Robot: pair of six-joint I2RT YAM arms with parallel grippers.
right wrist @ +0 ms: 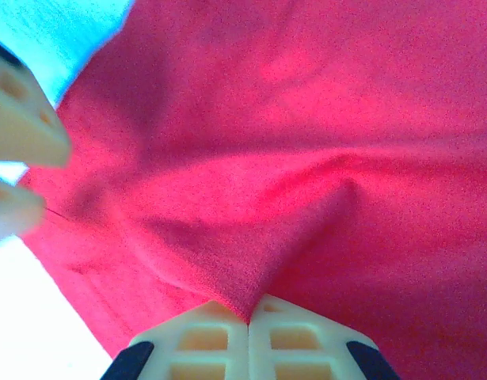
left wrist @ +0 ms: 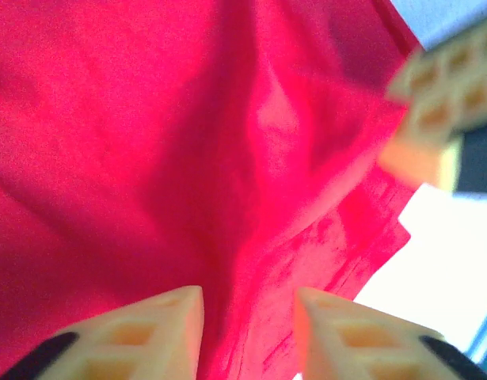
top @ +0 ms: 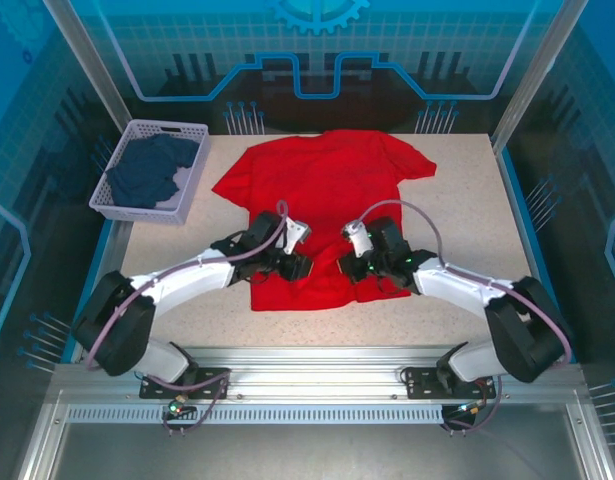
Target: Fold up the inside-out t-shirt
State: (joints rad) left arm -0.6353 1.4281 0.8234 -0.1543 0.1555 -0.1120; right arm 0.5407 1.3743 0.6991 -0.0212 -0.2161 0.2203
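The red inside-out t-shirt [top: 322, 195] lies spread flat on the speckled table, sleeves toward the far side and hem toward me. Both grippers sit close together on its lower middle. My left gripper [top: 299, 266] [left wrist: 247, 297] stands open, its cream fingers apart with a ridge of red cloth running loosely through the gap. My right gripper [top: 351, 266] [right wrist: 249, 313] is shut, pinching a raised peak of the shirt's cloth [right wrist: 291, 229] between its tips. The right gripper's fingers [left wrist: 437, 95] show at the edge of the left wrist view, and the left gripper's fingers [right wrist: 17, 127] show in the right wrist view.
A pale mesh basket [top: 169, 128] at the back left holds a dark navy garment [top: 147, 172]. Bare tabletop [top: 467, 215] lies to the right of the shirt. Metal frame posts rise at the table's far corners.
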